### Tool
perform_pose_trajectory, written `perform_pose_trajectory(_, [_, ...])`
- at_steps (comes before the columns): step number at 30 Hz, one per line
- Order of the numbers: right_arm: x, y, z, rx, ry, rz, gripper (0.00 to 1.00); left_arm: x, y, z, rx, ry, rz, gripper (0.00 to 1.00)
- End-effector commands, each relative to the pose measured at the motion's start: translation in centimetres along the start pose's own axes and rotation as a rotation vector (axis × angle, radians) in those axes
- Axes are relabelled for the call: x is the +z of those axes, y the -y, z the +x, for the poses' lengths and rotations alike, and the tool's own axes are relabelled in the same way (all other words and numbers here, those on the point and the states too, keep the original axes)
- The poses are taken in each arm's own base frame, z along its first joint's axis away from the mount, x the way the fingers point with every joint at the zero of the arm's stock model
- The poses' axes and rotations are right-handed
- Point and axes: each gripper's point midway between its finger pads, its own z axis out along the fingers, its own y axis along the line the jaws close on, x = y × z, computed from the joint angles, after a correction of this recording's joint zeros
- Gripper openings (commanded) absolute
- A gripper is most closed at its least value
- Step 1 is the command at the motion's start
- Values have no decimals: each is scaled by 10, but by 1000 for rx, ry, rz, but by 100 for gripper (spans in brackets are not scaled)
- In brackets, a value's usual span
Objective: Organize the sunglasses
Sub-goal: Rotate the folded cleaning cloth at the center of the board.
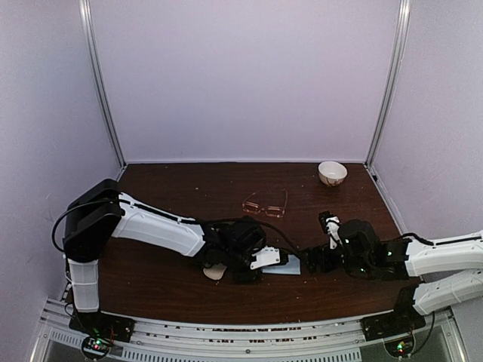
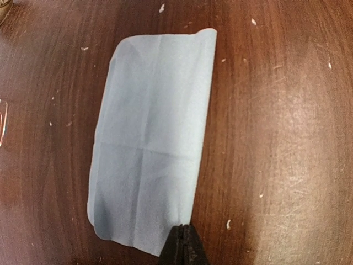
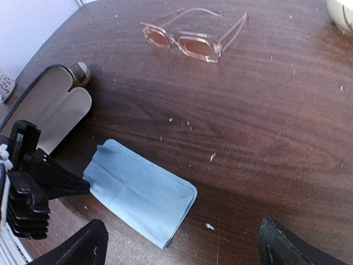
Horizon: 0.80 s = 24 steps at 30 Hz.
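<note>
Left end effector [image 2: 182,236]: closed, tips pinched on the near edge of the blue cloth [image 2: 151,132]. Cloth lies flat on the counter [image 1: 173,188], between the two arms. Right end effector [image 3: 187,245]: jaws wide apart, nothing between them, hovering just at 3 o'clock of the cloth.

Open case [image 3: 49,110] sits at 9 o'clock of the cloth, pale lining up, partly under the left arm.

Sunglasses [image 3: 185,41]: one pair in view, on the counter at 12 o'clock of the cloth, well apart from both end effectors. Temples unfolded and pointing away from the arms, lenses tinted.

Handling call: light, thin frame, so it will slide if nudged and flex if squeezed hard. Lenses are probably slick and scratch easily, so keep the pads off them. Best hold is likely the bridge or a temple near the hinge, with a gentle close. Temples probably need folding before it fits the case.

White bowl [image 1: 332,173] is at 2 o'clock of the glasses, near the back corner. Not in the way.
</note>
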Motion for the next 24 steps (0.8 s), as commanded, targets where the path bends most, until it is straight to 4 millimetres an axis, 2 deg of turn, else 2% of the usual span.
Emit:
perform_pose_trajectory(1, [3,-1,32,169,-141,1,93,6,3,7,9,-24,-1,0])
perform_pose_trajectory(5, [5,-4,49,195,-225,-12,87,3,3,3,-1,-8,8,0])
perform_pose_trajectory(9, [8,-3,56,136,-233,-22,81,3,5,1,-6,-1,15,0])
perform_pose_trajectory(12, [15,-3,59,86,-239,-19,69,2,4,-1,-7,2,15,0])
perform_pose_trajectory(17, [27,-24,69,92,-328,-89,57,2,5,-1,-13,3,19,0])
perform_pose_trajectory(24, [34,-35,81,78,-397,-106,46,2,6,-1,-29,9,27,0])
